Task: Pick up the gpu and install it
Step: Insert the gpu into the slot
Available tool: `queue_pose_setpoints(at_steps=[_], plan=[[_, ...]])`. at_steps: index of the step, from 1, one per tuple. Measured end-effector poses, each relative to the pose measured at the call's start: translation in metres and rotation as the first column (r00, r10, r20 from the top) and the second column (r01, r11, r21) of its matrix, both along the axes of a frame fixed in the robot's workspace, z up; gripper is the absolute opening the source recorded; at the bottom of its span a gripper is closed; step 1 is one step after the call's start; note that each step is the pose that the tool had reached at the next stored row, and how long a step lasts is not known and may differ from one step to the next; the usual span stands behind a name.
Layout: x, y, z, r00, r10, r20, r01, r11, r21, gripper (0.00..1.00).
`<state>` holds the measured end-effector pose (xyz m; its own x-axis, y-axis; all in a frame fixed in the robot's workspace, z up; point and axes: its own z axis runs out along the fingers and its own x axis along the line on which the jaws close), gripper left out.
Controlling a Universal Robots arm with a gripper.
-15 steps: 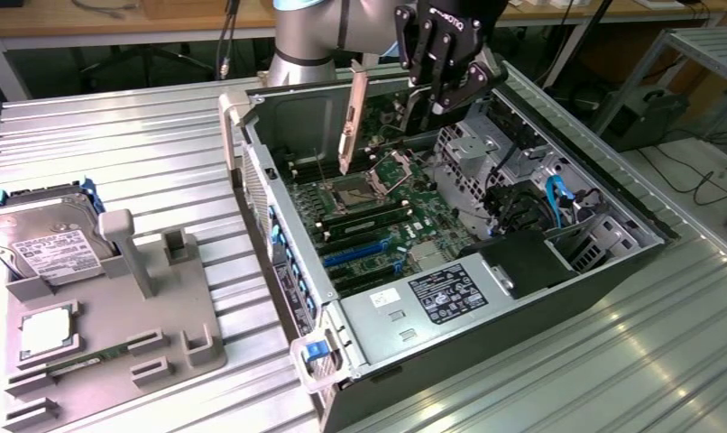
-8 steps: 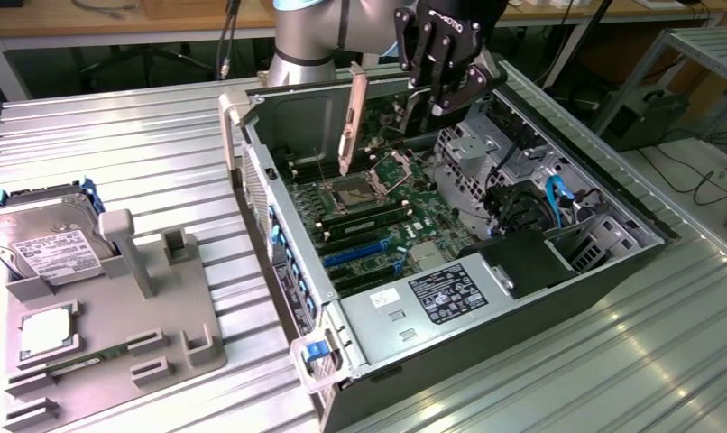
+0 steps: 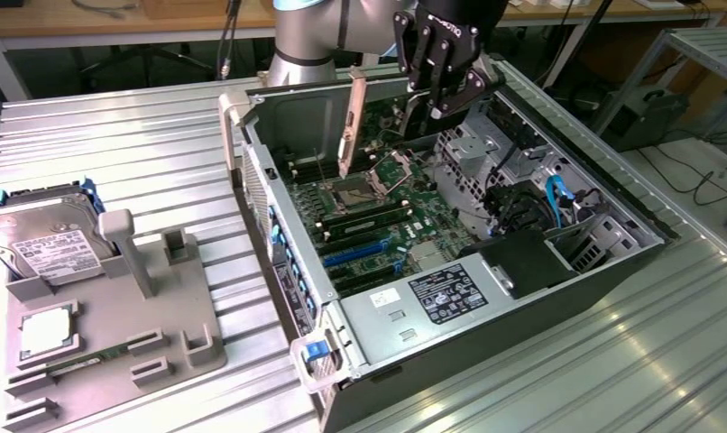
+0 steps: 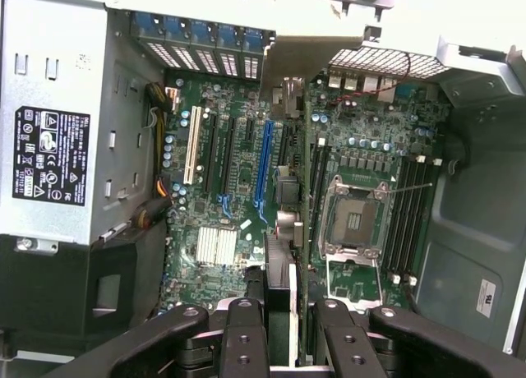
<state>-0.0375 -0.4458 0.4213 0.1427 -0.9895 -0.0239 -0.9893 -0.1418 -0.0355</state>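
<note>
The gripper [image 4: 283, 329] is clamped on the gpu [image 4: 279, 283], holding it edge-down so its connector edge faces the motherboard [image 4: 238, 189] below. Lower down lies the blue expansion slot [image 4: 263, 168], inside the open computer case [image 3: 604, 271].

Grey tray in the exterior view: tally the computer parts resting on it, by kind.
Hard drive: 1
Processor chip: 1
Memory stick: 1
Total: 3
</note>
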Motion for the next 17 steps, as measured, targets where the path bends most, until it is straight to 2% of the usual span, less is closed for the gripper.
queue_pose_setpoints(at_steps=[12, 17], plan=[[0.0000, -0.0002, -0.0064, 1.0000, -0.001, -0.0001, 0.001, 1.0000, 0.0000, 0.28], [0.0000, -0.0003, -0.0104, 0.9995, -0.031, -0.0001, 0.031, 0.9995, 0.0000, 0.28]])
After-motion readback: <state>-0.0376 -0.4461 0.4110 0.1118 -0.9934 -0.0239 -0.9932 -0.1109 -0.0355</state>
